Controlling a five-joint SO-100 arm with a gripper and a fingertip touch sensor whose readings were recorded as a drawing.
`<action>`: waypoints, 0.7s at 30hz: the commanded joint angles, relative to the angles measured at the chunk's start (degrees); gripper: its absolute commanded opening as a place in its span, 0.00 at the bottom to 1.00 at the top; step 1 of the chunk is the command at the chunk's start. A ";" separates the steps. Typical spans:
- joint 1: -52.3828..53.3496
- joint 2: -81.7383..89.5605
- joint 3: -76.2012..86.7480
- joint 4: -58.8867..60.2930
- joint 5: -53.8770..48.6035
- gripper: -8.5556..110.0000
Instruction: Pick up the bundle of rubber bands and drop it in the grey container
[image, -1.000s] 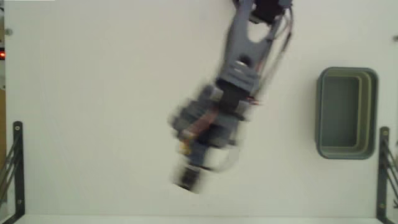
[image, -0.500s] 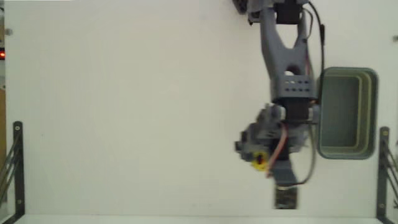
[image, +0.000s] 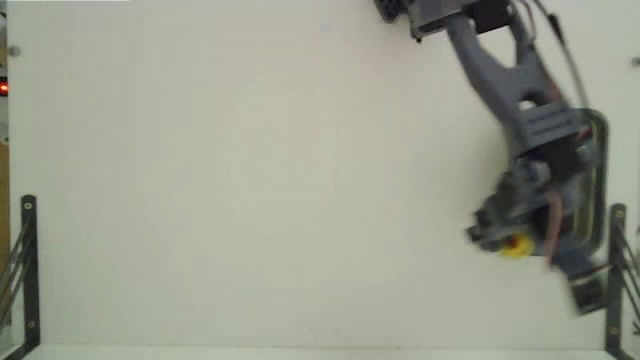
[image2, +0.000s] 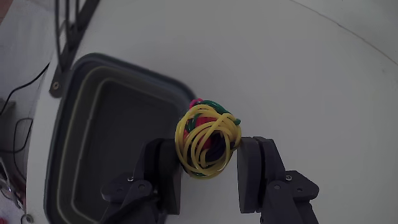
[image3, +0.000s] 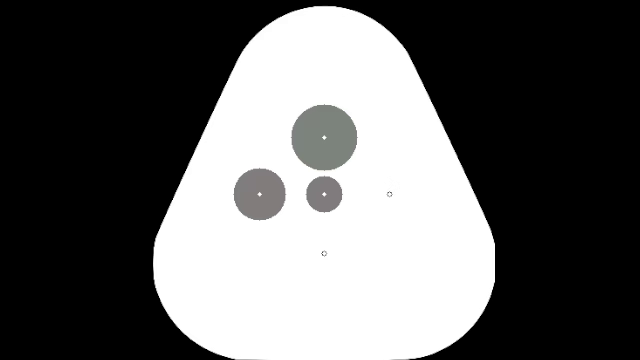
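Observation:
In the wrist view the bundle of rubber bands, a clump of yellow, red and green loops, sits between the two dark fingers of my gripper, which is shut on it. It hangs above the white table just right of the grey container, whose open, empty inside fills the left of that view. In the fixed view the bundle of rubber bands shows as a yellow spot under the arm at the far right. My gripper hovers at the left edge of the grey container, most of which the arm hides.
Black metal brackets stand at the table's lower left and lower right corners in the fixed view. One bracket lies beyond the container in the wrist view. The arm's base is at the top edge.
The arm has swung from the table's middle to the right, carrying the bundle, and now reaches the container's edge.

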 joint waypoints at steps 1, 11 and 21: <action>-4.54 5.15 0.01 0.74 0.26 0.53; -12.04 5.56 0.34 0.82 0.26 0.53; -13.76 5.65 0.42 0.84 0.26 0.53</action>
